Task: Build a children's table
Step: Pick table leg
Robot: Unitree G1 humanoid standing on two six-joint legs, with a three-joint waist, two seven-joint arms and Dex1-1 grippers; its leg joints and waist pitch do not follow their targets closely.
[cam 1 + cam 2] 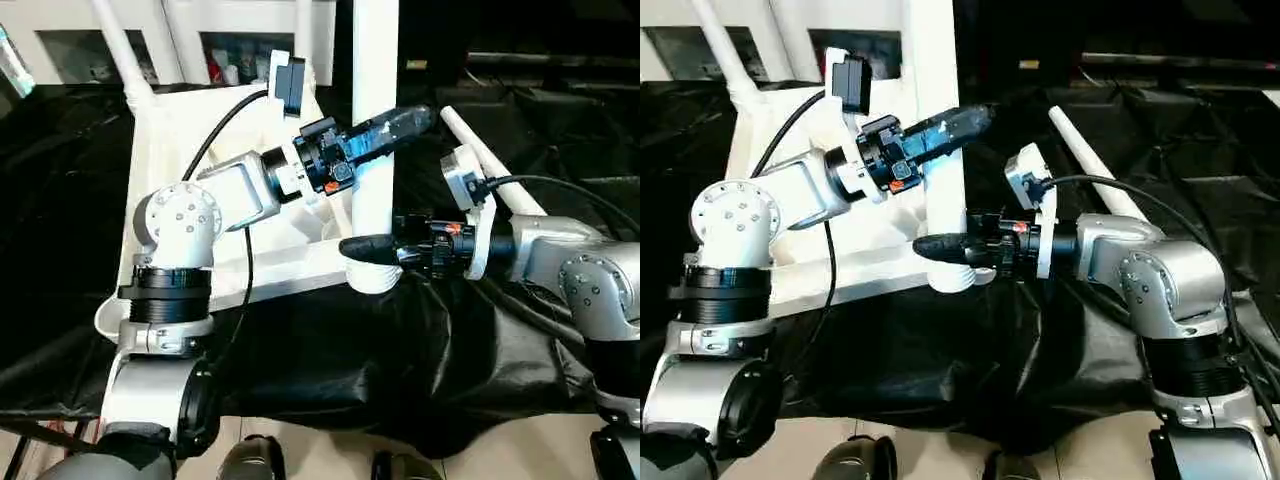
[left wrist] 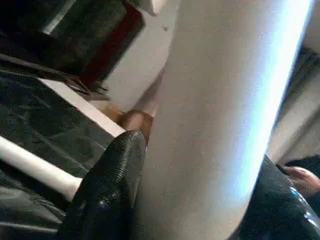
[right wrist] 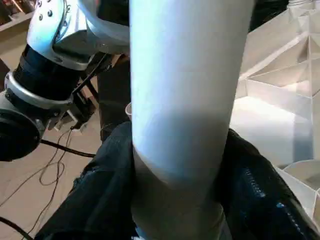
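Both pairs of jaws close around the upright white leg (image 1: 374, 120): the right gripper (image 1: 372, 250) just above its lower end, the left gripper (image 1: 392, 128) higher up. The leg is held above the near corner of the upturned table top (image 1: 160, 170) on black sheeting (image 1: 330, 360). I can read no writing anywhere.

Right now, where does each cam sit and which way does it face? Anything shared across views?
Left eye: on the head, looking forward and down at the upturned table top; both silver forearms show.
Right eye: same head, set slightly aside; same scene, same forearms.
Left wrist: looks along the left tool at the upright leg; one black finger lies against the leg.
Right wrist: looks along the right tool at the same leg near its foot; the left arm shows behind it.
Shared: all four see the upright leg; the right wrist also shows the ribbed underside.
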